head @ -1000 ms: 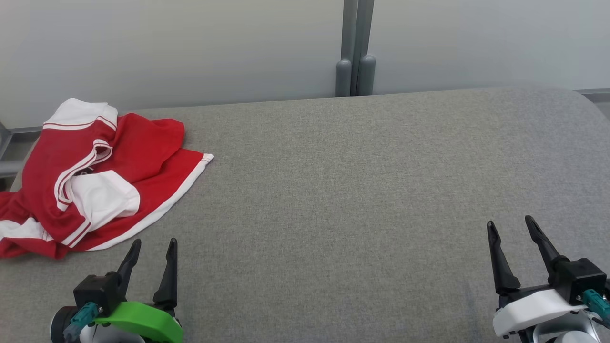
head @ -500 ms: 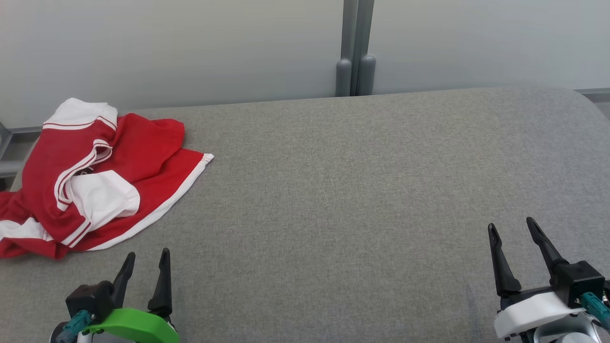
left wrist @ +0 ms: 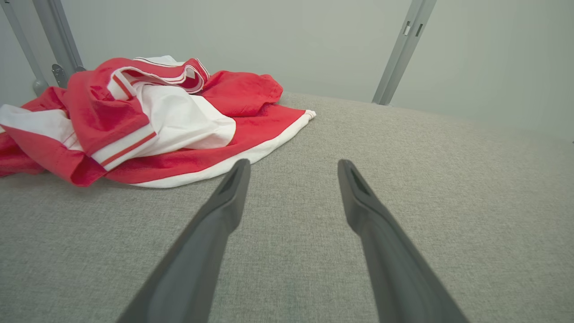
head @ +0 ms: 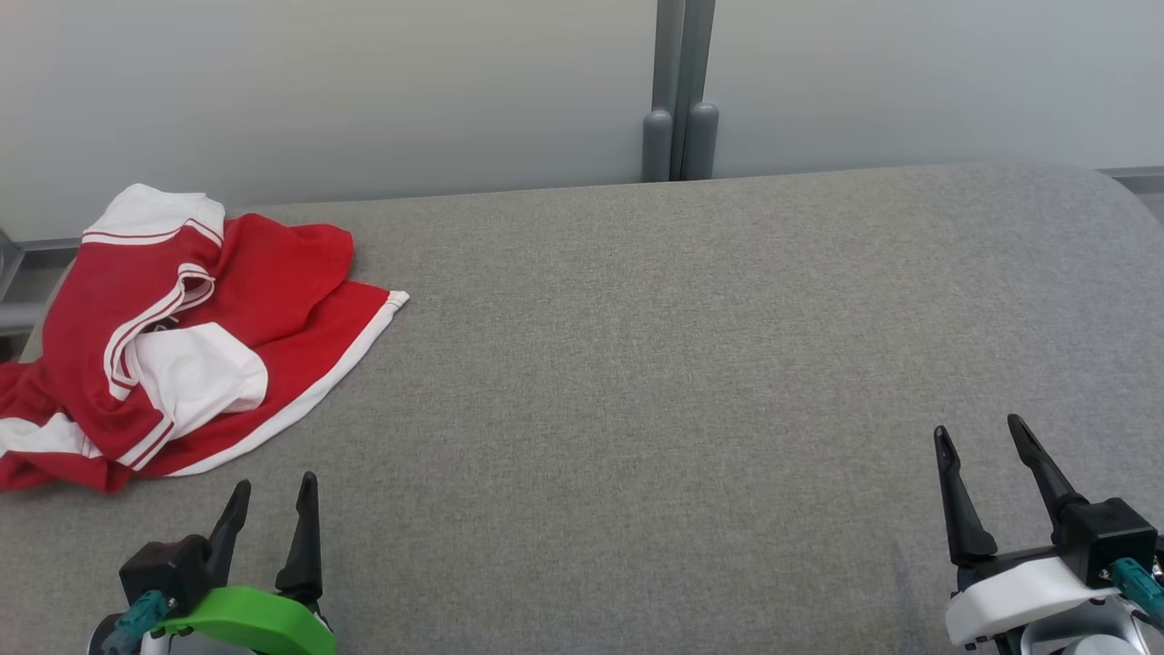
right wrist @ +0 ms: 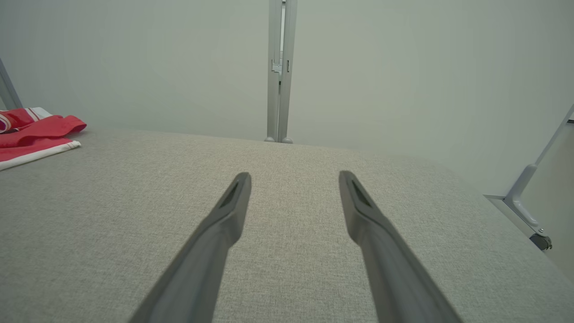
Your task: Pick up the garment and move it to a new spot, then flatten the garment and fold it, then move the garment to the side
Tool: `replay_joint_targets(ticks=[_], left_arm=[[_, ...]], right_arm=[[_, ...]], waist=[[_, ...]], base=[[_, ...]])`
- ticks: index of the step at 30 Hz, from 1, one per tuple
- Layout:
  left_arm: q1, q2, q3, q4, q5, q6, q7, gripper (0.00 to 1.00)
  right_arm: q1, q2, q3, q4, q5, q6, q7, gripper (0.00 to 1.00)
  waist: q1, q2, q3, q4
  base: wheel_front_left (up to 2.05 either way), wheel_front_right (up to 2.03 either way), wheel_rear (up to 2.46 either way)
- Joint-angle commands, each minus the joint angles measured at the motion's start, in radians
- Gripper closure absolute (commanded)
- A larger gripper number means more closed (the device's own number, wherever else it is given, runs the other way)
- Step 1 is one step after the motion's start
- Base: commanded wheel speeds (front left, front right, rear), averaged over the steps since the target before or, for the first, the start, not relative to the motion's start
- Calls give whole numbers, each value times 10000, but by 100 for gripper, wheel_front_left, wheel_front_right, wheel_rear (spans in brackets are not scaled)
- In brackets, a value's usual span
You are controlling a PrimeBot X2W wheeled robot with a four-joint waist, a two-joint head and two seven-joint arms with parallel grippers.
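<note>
The red and white garment (head: 182, 337) is lying crumpled at the far left of the grey table (head: 637, 364), its upper folds reaching toward the table's far edge by the wall (head: 364, 91). Its left side is running out of the head view, so I cannot tell whether it is overhanging the table's left edge. Its white hem (head: 309, 391) is slanting across the cloth surface, facing the bare middle.

The left gripper (head: 275, 482) is hovering just in front of that hem, fingers spread apart and holding nothing. The right gripper (head: 978, 428) is sitting well apart at the near right, fingers likewise spread and empty.

Between the hem and the right gripper, a wide stretch of table is lying bare, running back to the grey post (head: 679, 91) and the rounded far right corner.
</note>
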Motion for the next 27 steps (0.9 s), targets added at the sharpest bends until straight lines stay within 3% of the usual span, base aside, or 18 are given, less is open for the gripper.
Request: replay_joint_targets(ticks=[1,13,27], left_arm=[[-133,-27,19,-5,65,-24,-51,0],[-125,-174,230,9,147,-23,-45,0],[95,-77,192,180,244,-12,-43,0]], right_arm=[[103,-25,-50,-30,-18,4,-37,0],[160,-118,87,-64,6,4,-37,0],[195,-199,273,47,-4,2,-37,0]], waist=[[0,0,5,20],[0,0,-99,883],[0,0,-490,4016]], base=[[0,0,0],[0,0,0],[0,0,0]])
